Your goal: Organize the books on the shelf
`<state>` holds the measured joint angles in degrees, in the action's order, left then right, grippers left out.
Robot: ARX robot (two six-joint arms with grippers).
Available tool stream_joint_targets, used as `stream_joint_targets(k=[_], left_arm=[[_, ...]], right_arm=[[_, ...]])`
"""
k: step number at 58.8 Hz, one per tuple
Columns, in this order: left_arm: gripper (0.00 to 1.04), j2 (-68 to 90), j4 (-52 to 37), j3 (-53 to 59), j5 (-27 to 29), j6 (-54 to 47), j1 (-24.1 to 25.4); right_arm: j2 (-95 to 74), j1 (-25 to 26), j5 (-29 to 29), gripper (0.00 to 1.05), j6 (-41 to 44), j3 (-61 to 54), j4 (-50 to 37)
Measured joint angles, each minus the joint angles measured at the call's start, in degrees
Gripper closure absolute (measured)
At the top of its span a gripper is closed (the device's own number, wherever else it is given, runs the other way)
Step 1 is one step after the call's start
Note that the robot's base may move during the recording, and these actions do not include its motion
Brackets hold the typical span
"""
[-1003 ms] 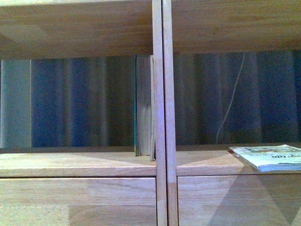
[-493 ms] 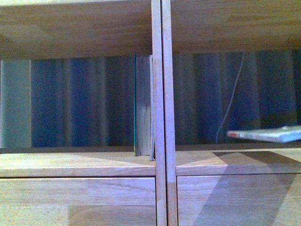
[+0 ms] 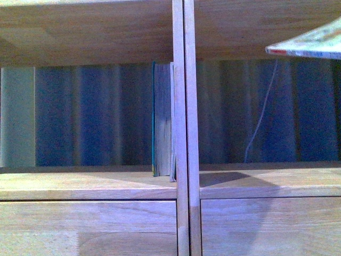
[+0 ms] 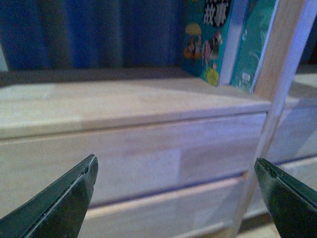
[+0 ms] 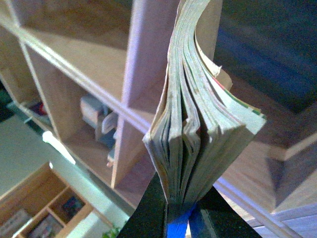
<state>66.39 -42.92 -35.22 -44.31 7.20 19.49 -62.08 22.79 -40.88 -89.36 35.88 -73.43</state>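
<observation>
The thin pale paperback [image 3: 309, 45] hangs high in the right cubby of the shelf [image 3: 184, 133], near flat, with a red block at its spine's left end. My right gripper [image 5: 181, 218] is shut on its page edge [image 5: 193, 148]; the pages fan out above the fingers. The gripper itself is out of the front view. Taller teal-edged, tan-paged books [image 3: 163, 120] stand upright in the left cubby against the double central upright; their printed covers show in the left wrist view [image 4: 228, 39]. My left gripper [image 4: 176, 171] is open and empty, facing the drawer front below them.
A white cord [image 3: 261, 117] hangs behind the right cubby. Dark blue curtain [image 3: 90, 114] shows behind the open cubbies. Flat drawer fronts [image 3: 88, 226] lie under the shelf board [image 3: 85, 186]. The right wrist view shows other cubbies with small objects [image 5: 96, 119].
The paperback has risen from lying on the right cubby's board to high near the cubby's top. The standing books have not moved.
</observation>
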Motion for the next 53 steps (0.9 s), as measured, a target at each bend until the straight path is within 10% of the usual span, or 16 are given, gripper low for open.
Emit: stream_joint_targets(k=[38, 53], left_arm=[[0.07, 14.29, -28.94, -17.99, -5.38, 50.6, -28.63], [0.07, 15.8, -35.21, -18.01, -5.18, 63.25, -32.89]], right_arm=[[5.51, -26.16, 5.68, 0.97, 21.68, -1.92, 5.77], [6.4, -38.53, 9.09, 0.97, 30.56, -2.62, 10.29]])
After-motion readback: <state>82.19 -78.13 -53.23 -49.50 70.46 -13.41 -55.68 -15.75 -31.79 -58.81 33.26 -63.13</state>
